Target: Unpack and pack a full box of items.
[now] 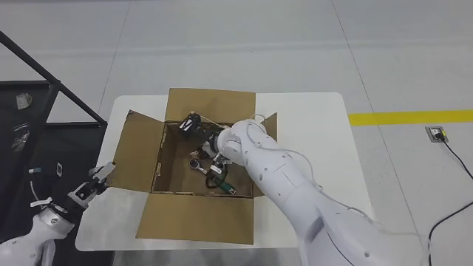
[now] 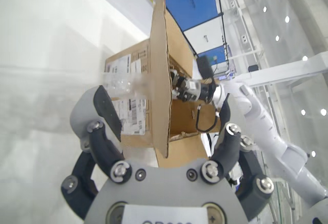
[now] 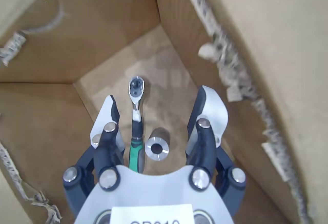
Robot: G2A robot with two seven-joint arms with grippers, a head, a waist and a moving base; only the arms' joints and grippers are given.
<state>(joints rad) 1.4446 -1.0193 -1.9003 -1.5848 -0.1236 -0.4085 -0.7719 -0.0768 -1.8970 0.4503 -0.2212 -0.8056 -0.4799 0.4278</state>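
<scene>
a: right gripper (image 3: 156,102) is low inside the cardboard box (image 1: 211,103), yes? how are its fingers?
b: they are apart and hold nothing. between them, on the box floor, lies a ratchet wrench (image 3: 136,97) with a green handle. just beside the handle sits a metal socket (image 3: 156,148), its open end turned up.
a: and the left gripper (image 1: 103,174)?
b: also spread apart and empty. it is at 8 o'clock from the box, near the edge of the left flap. i cannot tell if it touches the flap.
a: where is the box?
b: on the white table (image 1: 318,118), near the middle, all four flaps folded out.
</scene>
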